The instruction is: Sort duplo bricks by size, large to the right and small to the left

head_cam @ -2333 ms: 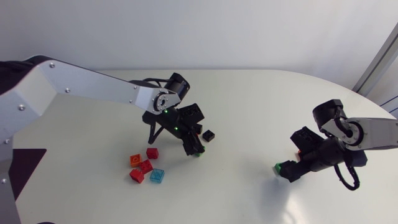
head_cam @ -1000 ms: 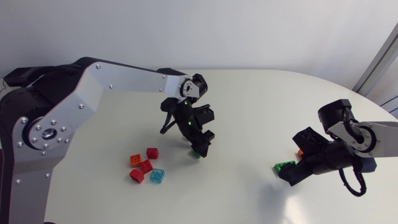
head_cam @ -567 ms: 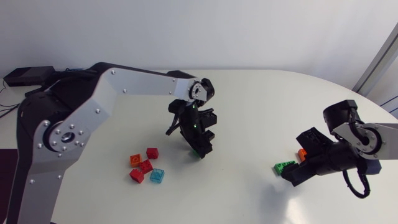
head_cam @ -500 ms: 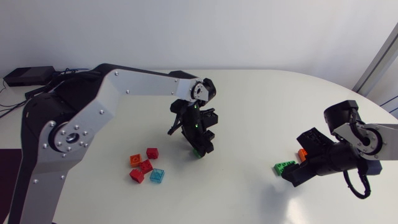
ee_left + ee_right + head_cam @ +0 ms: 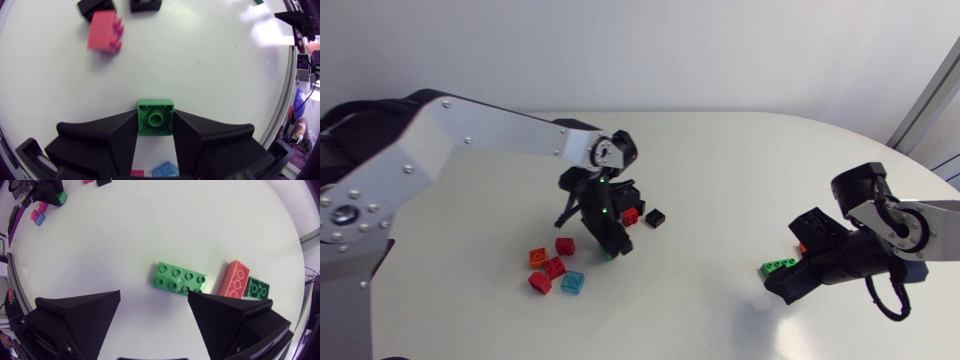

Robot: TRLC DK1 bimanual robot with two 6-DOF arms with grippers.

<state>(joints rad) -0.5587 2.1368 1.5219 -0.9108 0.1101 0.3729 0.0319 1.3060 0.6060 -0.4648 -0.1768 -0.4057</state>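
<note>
My left gripper (image 5: pixel 156 131) pinches a small green brick (image 5: pixel 156 116), one finger pressed to each of its sides, with its hollow underside facing my wrist. Ahead of those fingers and well apart from them, a red brick (image 5: pixel 104 31) lies on the white table (image 5: pixel 215 65), and a black brick (image 5: pixel 145 5) sits just beyond it. Under the gripper, back between the fingers, the edge of a blue brick (image 5: pixel 165 169) shows.

My right gripper (image 5: pixel 154 300) is spread wide with nothing between its fingers. A long green brick (image 5: pixel 179 278) lies just ahead of it, touching neither finger. Beside that brick, further to my right, an orange brick (image 5: pixel 236 280) lies with a dark green brick (image 5: pixel 258 288) against its far side.
</note>
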